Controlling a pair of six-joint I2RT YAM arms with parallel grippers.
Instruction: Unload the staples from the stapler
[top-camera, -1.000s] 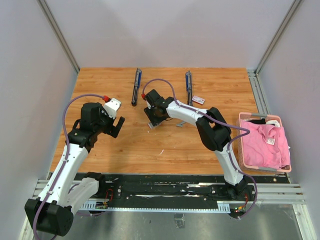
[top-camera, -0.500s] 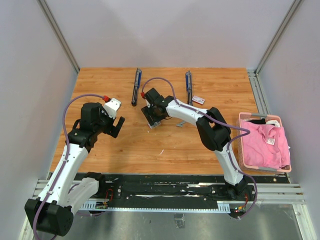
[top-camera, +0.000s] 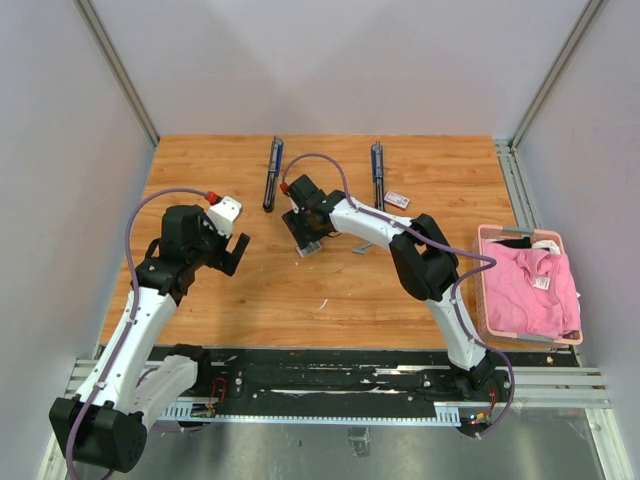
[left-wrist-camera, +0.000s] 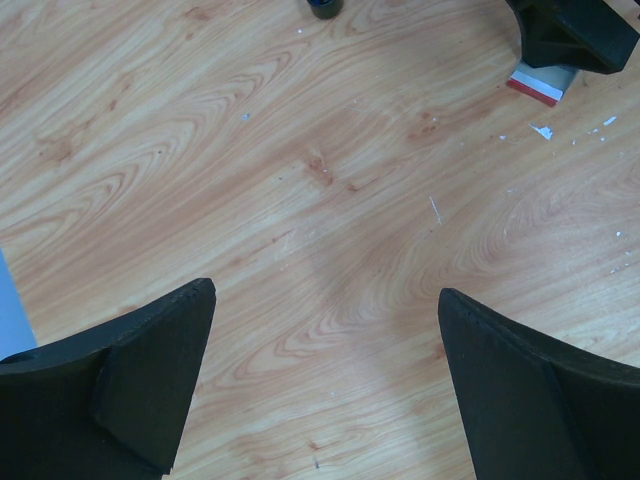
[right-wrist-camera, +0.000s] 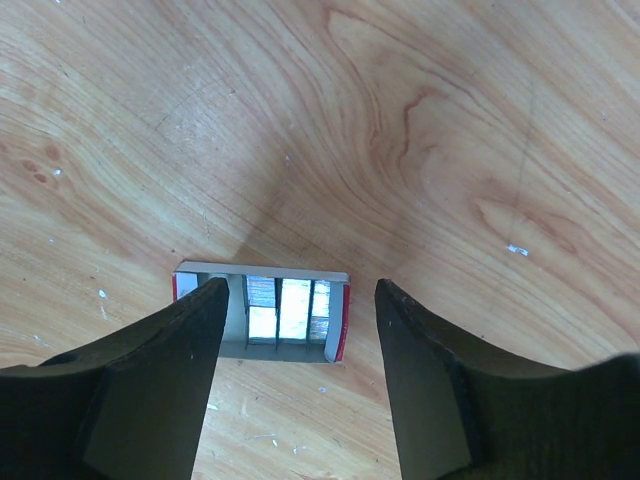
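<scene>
Two dark blue staplers lie opened flat at the back, one on the left (top-camera: 272, 173) and one on the right (top-camera: 377, 172). My right gripper (top-camera: 306, 238) is open and hovers low over a small open white tray with red ends (right-wrist-camera: 335, 320) that holds silvery staple strips (right-wrist-camera: 295, 308); its fingers stand either side of the tray. A short silvery strip (top-camera: 362, 247) lies just right of it. My left gripper (top-camera: 237, 252) is open and empty over bare wood (left-wrist-camera: 325, 290). A tiny sliver (left-wrist-camera: 434, 208) lies ahead of it.
A small white box with red print (top-camera: 397, 200) lies by the right stapler. A pink basket (top-camera: 484, 300) with pink cloth stands at the right edge. Grey walls enclose the wooden table (top-camera: 220, 300). The tray also shows in the left wrist view (left-wrist-camera: 535, 85).
My right gripper has shifted slightly left and away over the tray. The left arm has not moved.
</scene>
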